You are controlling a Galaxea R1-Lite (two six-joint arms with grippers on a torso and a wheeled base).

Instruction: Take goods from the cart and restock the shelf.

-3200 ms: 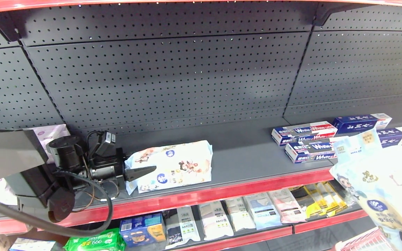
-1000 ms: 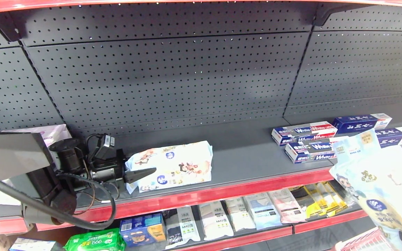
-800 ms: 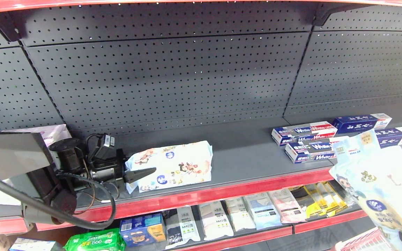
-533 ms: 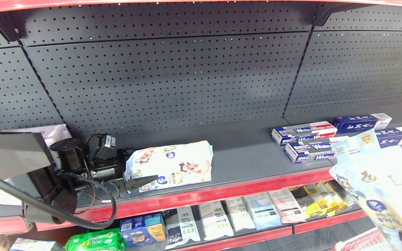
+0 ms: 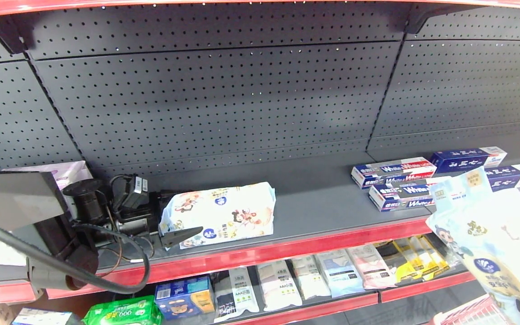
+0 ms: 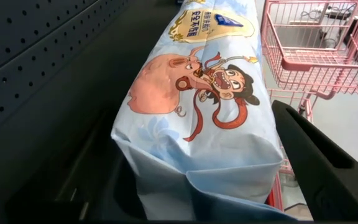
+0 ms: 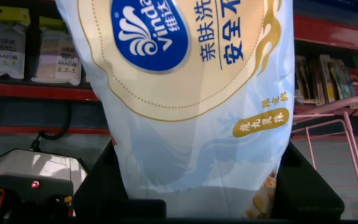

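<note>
A flat pack of wipes with cartoon print [image 5: 224,214] lies on the grey shelf board [image 5: 323,203], close to its red front edge. My left gripper [image 5: 183,212] is open around the pack's left end, its near finger [image 5: 181,234] standing off the wrapper. In the left wrist view the pack [image 6: 204,106] lies between the spread fingers of the left gripper [image 6: 204,177]. At the lower right my right gripper [image 7: 204,186] is shut on a second, upright pack [image 5: 490,243], which hangs in front of the shelf edge.
Toothpaste boxes [image 5: 393,171] lie in rows at the right of the shelf. A pale purple pack [image 5: 68,174] sits behind my left arm. The shelf below holds several small packets [image 5: 332,271]. A pink cart [image 6: 316,43] stands beside the shelving.
My left gripper has opened: its near finger swung off the top of the wipes pack toward the shelf's front edge. The pack stayed on the shelf. The right arm and its pack held still.
</note>
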